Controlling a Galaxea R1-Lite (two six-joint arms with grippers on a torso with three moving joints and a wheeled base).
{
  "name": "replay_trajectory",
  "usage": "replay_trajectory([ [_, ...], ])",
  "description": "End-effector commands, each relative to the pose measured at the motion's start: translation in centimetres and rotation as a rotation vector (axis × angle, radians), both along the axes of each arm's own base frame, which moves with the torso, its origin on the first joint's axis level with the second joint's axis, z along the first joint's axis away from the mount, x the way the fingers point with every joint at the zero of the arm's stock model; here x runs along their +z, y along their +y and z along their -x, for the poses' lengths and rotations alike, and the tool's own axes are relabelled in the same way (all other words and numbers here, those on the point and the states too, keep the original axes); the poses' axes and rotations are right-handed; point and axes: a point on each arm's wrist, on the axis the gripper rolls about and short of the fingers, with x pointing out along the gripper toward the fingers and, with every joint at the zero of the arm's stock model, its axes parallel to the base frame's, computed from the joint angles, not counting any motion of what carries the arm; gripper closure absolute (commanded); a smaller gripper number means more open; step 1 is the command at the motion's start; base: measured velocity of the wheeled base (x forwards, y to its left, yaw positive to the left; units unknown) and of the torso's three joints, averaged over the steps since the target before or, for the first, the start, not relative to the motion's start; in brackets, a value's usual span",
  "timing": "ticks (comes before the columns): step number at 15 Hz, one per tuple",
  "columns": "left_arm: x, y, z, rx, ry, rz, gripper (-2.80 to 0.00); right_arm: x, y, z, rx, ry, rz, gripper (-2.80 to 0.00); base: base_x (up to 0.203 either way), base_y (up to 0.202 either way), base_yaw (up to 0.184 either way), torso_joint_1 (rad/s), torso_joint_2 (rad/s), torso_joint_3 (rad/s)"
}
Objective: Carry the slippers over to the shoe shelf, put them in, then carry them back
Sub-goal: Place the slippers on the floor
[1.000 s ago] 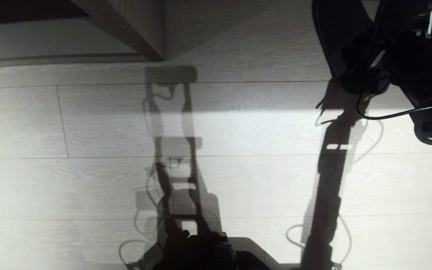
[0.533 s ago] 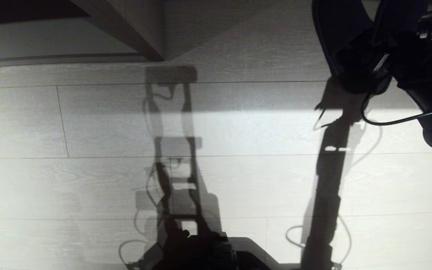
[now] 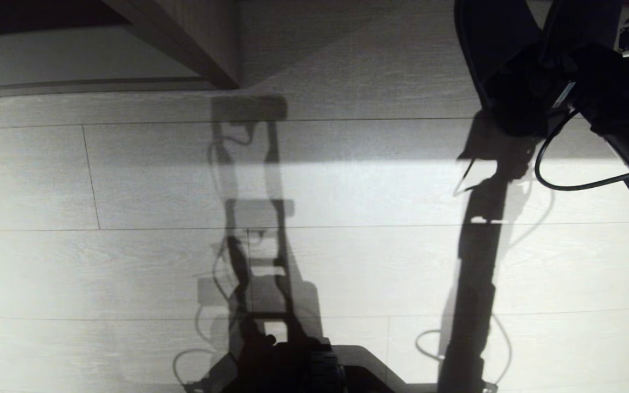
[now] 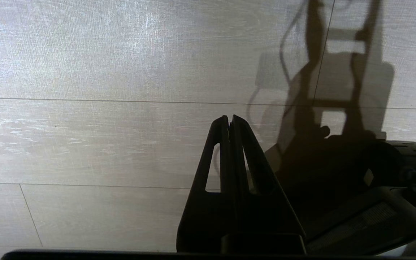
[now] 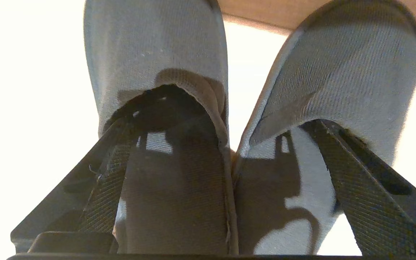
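The slippers (image 5: 229, 119) are soft grey ribbed fabric with closed toes and a lighter rim, lying side by side and touching along their inner edges. The right end effector (image 5: 226, 144) is spread wide, one finger (image 5: 110, 169) tucked into the mouth of one slipper and the other inside its partner, while the pair rests on the floor. In the head view they show dark at the upper right, on the floor (image 3: 129, 262). The left end effector (image 4: 229, 121) is closed, empty, over the floor.
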Motion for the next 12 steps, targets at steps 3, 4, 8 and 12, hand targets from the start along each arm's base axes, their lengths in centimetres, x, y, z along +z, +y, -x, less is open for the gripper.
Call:
replay_trajectory([
  [3, 0.0, 0.0, 0.0, 0.001, -0.001, 0.001, 0.00, 0.9, 0.2, 1.9, 0.003, -0.015, 0.006, -2.80, 0.000, 0.000, 0.000, 0.000, 0.00, 0.000],
  [4, 0.0, 0.0, 0.0, 0.001, -0.001, 0.001, 0.00, 0.9, 0.3, 2.8, 0.005, -0.007, 0.005, -2.80, 0.000, 0.000, 0.000, 0.000, 0.00, 0.000],
  [8, 0.0, 0.0, 0.0, 0.001, -0.001, 0.001, 0.00, 0.4, 0.6, 4.4, 0.017, 0.023, 0.009, -2.80, 0.000, 0.000, 0.000, 0.000, 0.00, 0.000],
  [12, 0.0, 0.0, 0.0, 0.001, -0.001, 0.001, 0.00, -0.6, 0.7, 5.4, 0.019, 0.070, 0.012, 0.00, 0.000, 0.000, 0.000, 0.000, 0.00, 0.000],
])
